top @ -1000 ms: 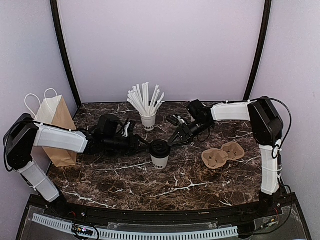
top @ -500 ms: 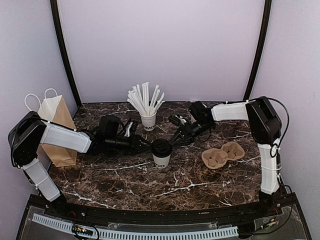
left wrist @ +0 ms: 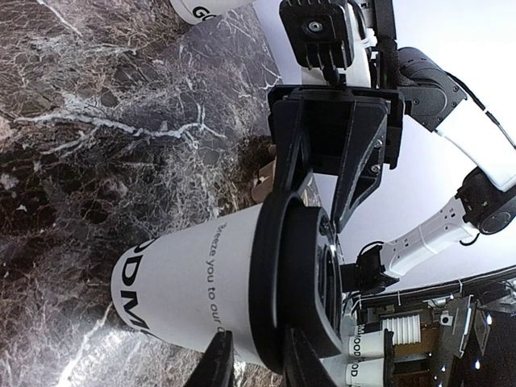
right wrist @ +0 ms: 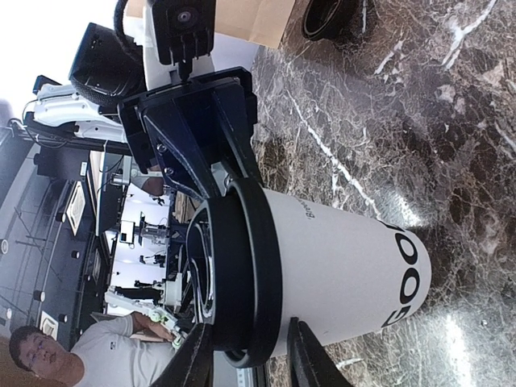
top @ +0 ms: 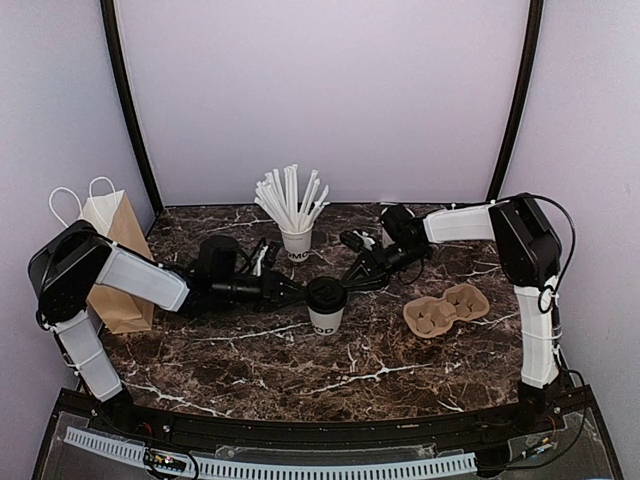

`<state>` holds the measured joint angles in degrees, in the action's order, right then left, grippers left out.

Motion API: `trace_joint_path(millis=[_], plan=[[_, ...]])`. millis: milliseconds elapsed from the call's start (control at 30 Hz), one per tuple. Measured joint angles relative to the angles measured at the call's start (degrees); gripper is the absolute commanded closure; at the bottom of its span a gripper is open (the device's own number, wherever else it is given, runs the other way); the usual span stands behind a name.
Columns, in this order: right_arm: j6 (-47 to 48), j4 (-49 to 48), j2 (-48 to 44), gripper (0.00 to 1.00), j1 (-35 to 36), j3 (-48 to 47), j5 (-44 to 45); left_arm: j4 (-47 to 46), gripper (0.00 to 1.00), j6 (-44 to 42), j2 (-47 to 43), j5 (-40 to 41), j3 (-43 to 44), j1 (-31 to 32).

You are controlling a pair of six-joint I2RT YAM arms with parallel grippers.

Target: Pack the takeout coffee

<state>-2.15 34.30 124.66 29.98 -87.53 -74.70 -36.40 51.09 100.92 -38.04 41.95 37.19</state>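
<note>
The takeout coffee (top: 324, 318) stands upright mid-table, a white cup with dark lettering under a black lid (top: 325, 294). My left gripper (top: 299, 293) reaches in from the left and my right gripper (top: 351, 281) from the right, meeting at the lid. In the left wrist view the cup (left wrist: 193, 282) fills the frame. The left gripper (left wrist: 260, 348) is shut across the lid's rim, one finger on the white wall, one on the lid. In the right wrist view the right gripper (right wrist: 251, 348) is part open astride the lid's rim, not yet closed on it.
A white cup full of straws (top: 296, 240) stands just behind the coffee. A brown cardboard cup carrier (top: 446, 308) lies to the right. A paper bag with handles (top: 115, 250) stands at the far left, behind the left arm.
My left arm has stretched further right and its fingers have narrowed onto the lid's rim. The cup has shifted slightly right. The right gripper has stayed at the lid.
</note>
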Motion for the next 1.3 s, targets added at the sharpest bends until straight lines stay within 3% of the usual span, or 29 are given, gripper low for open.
trace_joint_path(millis=[233,400,733,1033,1167,1300], plan=[[0.1,0.4,0.3,0.67,0.0,-0.4,-0.2,-2.8,0.75,0.2,0.2,0.7,-1.2,0.1],[2.7,4.0,0.7,0.60,0.0,-2.6,0.9,-1.7,0.71,0.2,-1.2,1.1,-0.8,0.3],[6.6,8.2,0.5,0.53,-2.4,-4.8,5.6,19.8,0.61,-0.3,-11.1,8.3,-0.4,1.0],[9.3,10.2,-1.9,0.53,-3.8,-5.6,6.6,26.5,0.53,-2.4,-17.4,10.3,2.4,1.0],[14.8,13.2,-4.4,0.43,-2.6,-5.1,11.7,29.9,0.45,-5.6,-18.1,12.3,2.5,1.0],[19.9,11.0,-16.3,0.31,4.7,3.0,21.9,34.6,0.42,-8.5,-21.2,17.2,1.7,1.0]])
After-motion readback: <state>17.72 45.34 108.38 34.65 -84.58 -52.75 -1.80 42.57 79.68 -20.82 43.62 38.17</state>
